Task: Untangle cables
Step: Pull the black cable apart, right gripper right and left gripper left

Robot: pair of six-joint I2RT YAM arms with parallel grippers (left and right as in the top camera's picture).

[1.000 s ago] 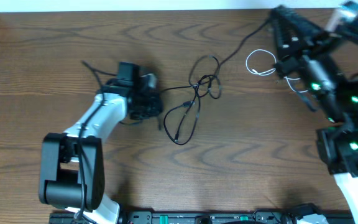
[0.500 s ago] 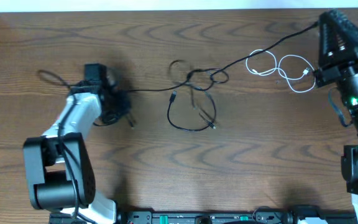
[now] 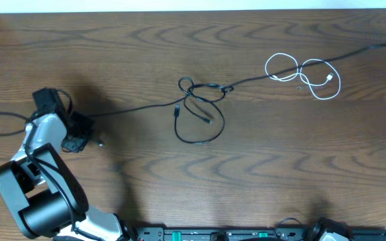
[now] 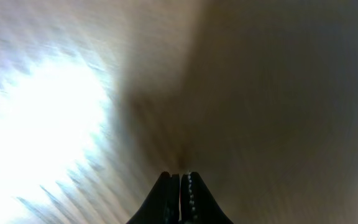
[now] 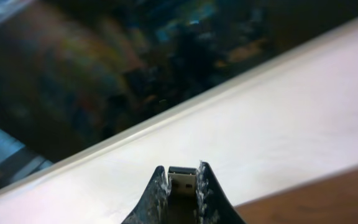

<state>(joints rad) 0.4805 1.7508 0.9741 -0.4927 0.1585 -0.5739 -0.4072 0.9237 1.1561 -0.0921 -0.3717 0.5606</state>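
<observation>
Your overhead camera hangs above the table [image 3: 112, 174] and looks straight down from far off, taking in most of the wood, with the left arm [image 3: 42, 134] at the lower left. Your left wrist camera looks out along the left gripper [image 4: 180, 178] at blurred brown wood close by; it shares the tabletop with the overhead view, though you cannot tell which patch. Your right wrist camera looks past the right gripper [image 5: 182, 177] and the plug [image 5: 182, 176] towards a pale band and dark blur, sharing that band and a wood corner at lower right.
</observation>
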